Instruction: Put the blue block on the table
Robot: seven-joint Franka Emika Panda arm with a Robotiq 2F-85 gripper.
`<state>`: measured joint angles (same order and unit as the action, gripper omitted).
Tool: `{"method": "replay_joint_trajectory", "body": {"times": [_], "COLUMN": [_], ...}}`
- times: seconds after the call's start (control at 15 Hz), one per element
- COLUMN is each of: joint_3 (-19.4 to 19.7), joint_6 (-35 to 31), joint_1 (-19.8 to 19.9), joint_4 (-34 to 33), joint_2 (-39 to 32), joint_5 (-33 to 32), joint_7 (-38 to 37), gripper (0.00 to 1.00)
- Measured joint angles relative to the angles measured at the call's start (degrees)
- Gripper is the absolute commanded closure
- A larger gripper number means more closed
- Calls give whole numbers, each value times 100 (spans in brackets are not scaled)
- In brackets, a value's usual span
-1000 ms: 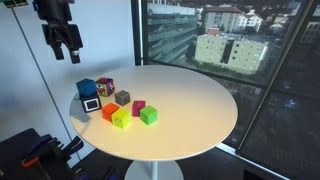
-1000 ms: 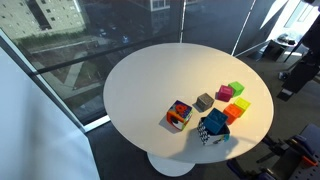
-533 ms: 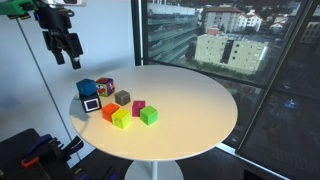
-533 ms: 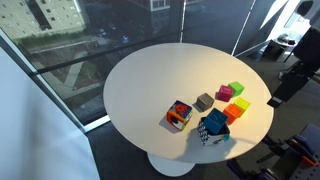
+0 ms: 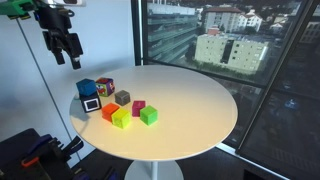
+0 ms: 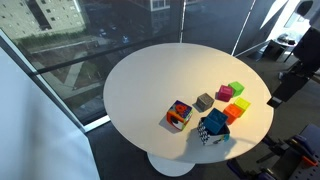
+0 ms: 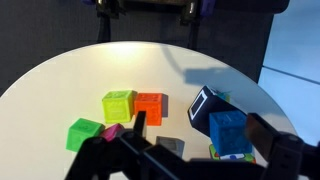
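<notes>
One blue block [image 5: 86, 88], likely light and rigid, sat near table [image 5: 190, 100] edge; flat sides suited grasp; gripper [image 5: 66, 58] gaped empty.

Round cream-white table [image 5: 190, 100], cluster of coloured toy cubes [image 5: 121, 118] near one edge

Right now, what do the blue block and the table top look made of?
Blue block: probably moulded plastic or painted wood; uniform saturated colour, matte, no glare. Table: smooth cream-white top, likely laminate or painted board; soft even sheen, no grain visible. Neither is certain.
</notes>
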<state>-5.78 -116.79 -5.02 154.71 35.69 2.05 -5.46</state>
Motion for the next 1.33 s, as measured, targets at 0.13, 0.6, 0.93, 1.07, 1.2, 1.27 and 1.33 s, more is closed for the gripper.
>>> {"method": "replay_joint_trajectory", "body": {"times": [0.13,0.6,0.93,1.07,1.2,1.27,1.33], "joint_3": [-16,-207,-395,-474,-531,-551,-572], "joint_6": [0,-186,-532,-706,-901,-996,-1090], "joint_1": [0,-28,-160,-196,-233,-247,-257], "joint_4": [-1,-88,-178,-221,-265,-288,-317], "joint_2": [-40,-413,-769,-928,-1100,-1186,-1284], "joint_5": [0,0,0,0,0,0,0], "joint_7": [0,-135,-459,-590,-694,-723,-752], "gripper": [0,0,0,0,0,0,0]}}
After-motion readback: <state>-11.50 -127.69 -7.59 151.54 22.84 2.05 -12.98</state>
